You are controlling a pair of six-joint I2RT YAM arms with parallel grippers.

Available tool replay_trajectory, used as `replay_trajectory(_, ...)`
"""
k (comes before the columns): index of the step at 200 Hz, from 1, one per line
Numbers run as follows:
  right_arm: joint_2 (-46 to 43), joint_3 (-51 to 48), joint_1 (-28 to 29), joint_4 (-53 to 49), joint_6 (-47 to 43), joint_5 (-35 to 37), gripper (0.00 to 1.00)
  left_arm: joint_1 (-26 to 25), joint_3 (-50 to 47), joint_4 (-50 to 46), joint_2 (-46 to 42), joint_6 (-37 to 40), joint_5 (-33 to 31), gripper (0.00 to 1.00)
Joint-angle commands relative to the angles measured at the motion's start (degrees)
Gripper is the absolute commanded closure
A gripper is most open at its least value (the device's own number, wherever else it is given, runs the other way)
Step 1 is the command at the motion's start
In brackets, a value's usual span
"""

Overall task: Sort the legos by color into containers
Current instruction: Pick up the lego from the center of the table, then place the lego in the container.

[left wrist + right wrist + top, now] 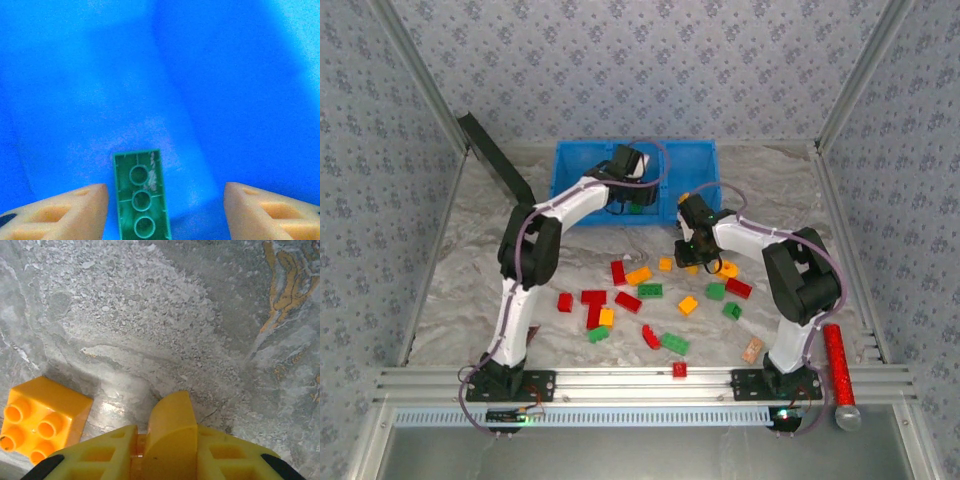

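Crinkled grey desk (150, 315) lies beneath. Left end effector (165, 192) hangs released, fingers spread beside a green lego (141, 200) lying underside-up on the blue tray (225, 100) floor. Right end effector (167, 440) is clenched on a yellow lego (170, 412), with another yellow brick (42, 417) at lower left.

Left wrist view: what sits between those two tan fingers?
A green lego, hollow side up, in the blue tray; the fingers stand clear of it.
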Motion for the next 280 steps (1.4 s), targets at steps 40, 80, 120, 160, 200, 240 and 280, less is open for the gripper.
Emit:
replay_trajectory(40, -6.9, 3.4, -0.1, -4.6, -1.9, 3.4, 0.73, -0.7, -4.5, 3.5, -14.4, 3.1, 2.7, 0.33)
replay_trajectory(80, -7.1, 13.8, -2.5, -8.4, -4.4, 5.8, 0.73, -0.8, -16.4, -0.6, -27.5, -0.2, -2.2, 0.32)
replay_trajectory(120, -0.7, 24.6, -5.7, -7.5, -7.5, 7.4, 0.73, -3.6, -31.6, -4.7, -40.1, -5.8, -7.3, 0.32)
replay_trajectory(160, 7.8, 33.1, -6.7, -6.5, -9.4, 7.7, 0.73, -8.1, -41.4, -7.6, -45.9, -13.8, -9.0, 0.31)
replay_trajectory(200, 14.7, 37.8, -7.0, -5.8, -9.6, 7.8, 0.73, -9.6, -47.0, -5.2, -46.3, -19.5, -9.0, 0.31)
replay_trajectory(240, 18.8, 39.7, -7.1, -5.8, -9.7, 7.2, 0.73, -10.1, -49.5, -2.5, -42.7, -22.4, -8.0, 0.31)
replay_trajectory(280, 20.5, 39.5, -7.1, -5.8, -10.2, 7.2, 0.72, -10.2, -50.0, 0.3, -38.7, -25.8, -5.6, 0.31)
